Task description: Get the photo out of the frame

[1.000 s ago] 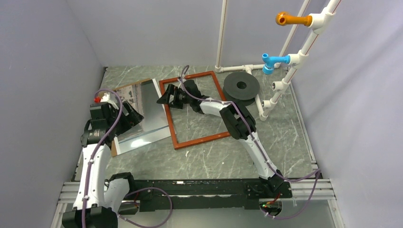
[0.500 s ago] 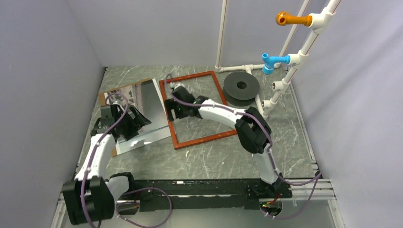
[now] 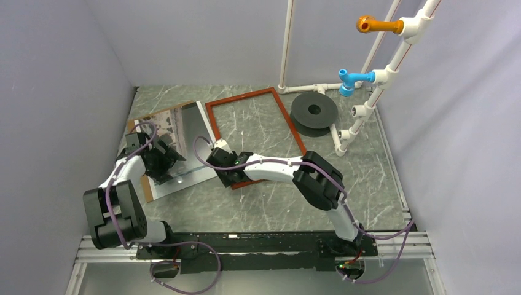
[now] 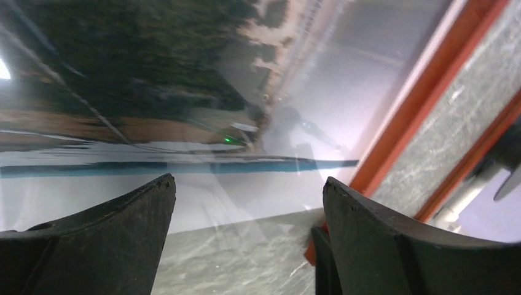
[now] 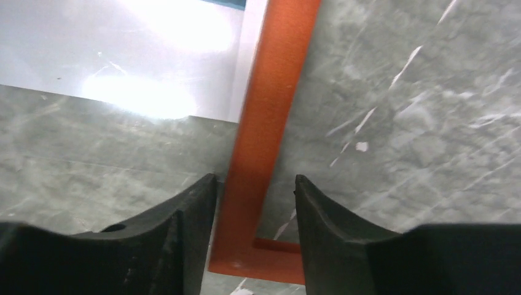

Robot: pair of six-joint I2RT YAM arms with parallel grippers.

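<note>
The glossy grey-and-whitish blotchy photo (image 3: 193, 132) lies flat at nine o'clock of the thin reddish-brown wooden frame (image 3: 241, 97). The right gripper (image 5: 255, 181) has slid to the frame's seven o'clock corner, jaws astride the rail. I cannot tell if they pinch it. The left gripper (image 4: 247, 184) hangs spread-jawed above the photo.

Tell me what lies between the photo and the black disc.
The wooden frame lies between the photo and the black disc, clearest in the top view.
</note>
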